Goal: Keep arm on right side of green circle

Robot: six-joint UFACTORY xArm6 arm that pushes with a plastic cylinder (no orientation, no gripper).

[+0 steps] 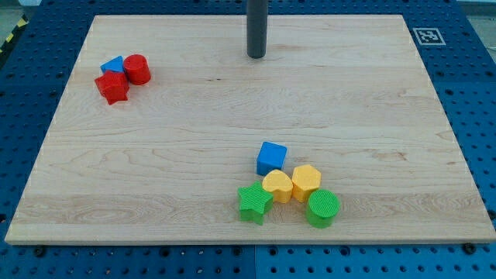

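The green circle (322, 208) lies near the view's bottom, at the right end of a cluster of blocks. My tip (256, 56) stands near the view's top, at the middle of the board. It is far above the green circle and left of it in the view, touching no block. The rod comes down from the view's top edge.
Next to the green circle lie a yellow hexagon (306, 180), a yellow heart (277, 186), a green star (255, 202) and a blue cube (271, 158). At the upper left sit a red cylinder (137, 69), a red block (113, 87) and a blue block (113, 65). A tag (426, 36) marks the board's corner.
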